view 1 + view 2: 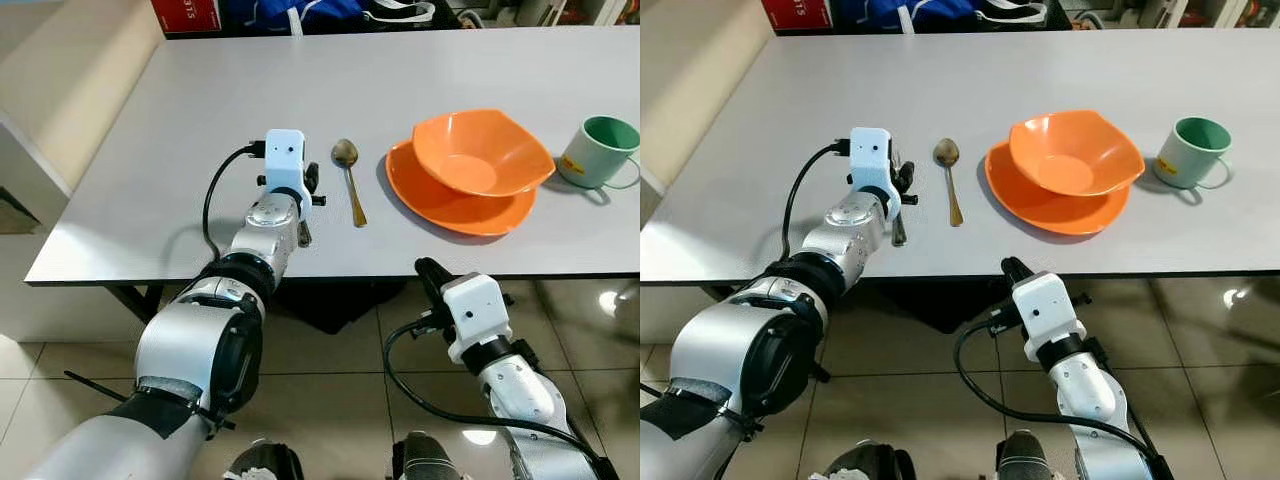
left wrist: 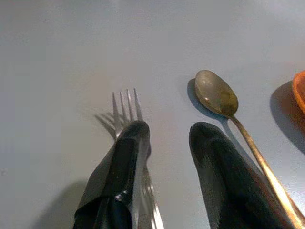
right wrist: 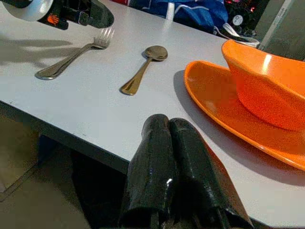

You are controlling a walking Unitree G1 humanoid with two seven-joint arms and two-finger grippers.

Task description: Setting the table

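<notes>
Right wrist view shows my right hand (image 3: pixel 178 167) pressed together at the grey desk (image 1: pixel 200 120) edge. Farther on, my left hand (image 2: pixel 164 143) is spread over the silver metal fork (image 2: pixel 125 107), beside the brass spoon (image 1: pixel 349 178), orange plastic bowl (image 1: pixel 480 152) on orange plate (image 1: pixel 450 205), then green mug (image 1: pixel 600 150).

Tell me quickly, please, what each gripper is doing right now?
Left gripper: open, fingers straddling the fork lying on the table.
Right gripper: shut, holding nothing, at the table edge.
</notes>
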